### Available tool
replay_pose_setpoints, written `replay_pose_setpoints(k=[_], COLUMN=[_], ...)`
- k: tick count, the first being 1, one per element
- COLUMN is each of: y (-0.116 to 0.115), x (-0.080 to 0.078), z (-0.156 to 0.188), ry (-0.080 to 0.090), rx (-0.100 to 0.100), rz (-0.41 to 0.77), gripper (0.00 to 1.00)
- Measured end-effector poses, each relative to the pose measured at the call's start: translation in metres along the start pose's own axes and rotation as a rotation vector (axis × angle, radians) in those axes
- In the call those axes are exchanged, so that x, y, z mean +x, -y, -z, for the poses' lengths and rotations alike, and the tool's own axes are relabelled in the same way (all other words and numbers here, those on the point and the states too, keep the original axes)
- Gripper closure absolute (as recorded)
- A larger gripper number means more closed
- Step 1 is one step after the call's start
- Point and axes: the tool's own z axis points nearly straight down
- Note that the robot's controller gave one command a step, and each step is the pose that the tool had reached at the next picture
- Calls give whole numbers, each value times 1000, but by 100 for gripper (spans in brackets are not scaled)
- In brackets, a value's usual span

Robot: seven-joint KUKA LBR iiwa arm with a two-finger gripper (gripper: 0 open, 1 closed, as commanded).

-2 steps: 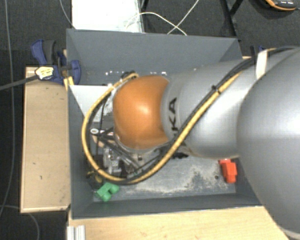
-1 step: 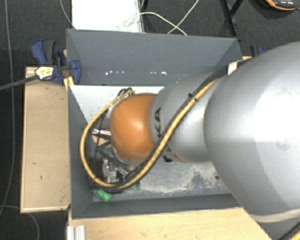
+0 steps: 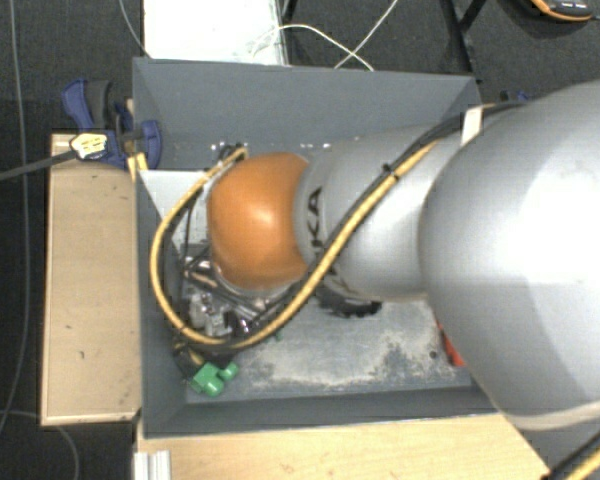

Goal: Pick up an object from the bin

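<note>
My gripper is low in the bin's front left part, its metal body showing under the arm's wrist. A small green block lies on the bin floor just in front of it, near the front left corner, a short way below the gripper's body. A black, rough-edged thing lies to the gripper's right, half covered by the arm. What lies directly under the gripper is hidden.
The arm and its orange cover, with a yellow cable looped round it, hide most of the bin's middle and right. A small red-orange thing peeks out at the arm's edge on the right. Bare scuffed floor runs along the front wall.
</note>
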Motion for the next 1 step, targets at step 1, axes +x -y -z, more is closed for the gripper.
replay_pose_setpoints(k=[1], y=[3], x=[32], z=[58], ry=[-25], rx=[2], rz=[-207], gripper=[100])
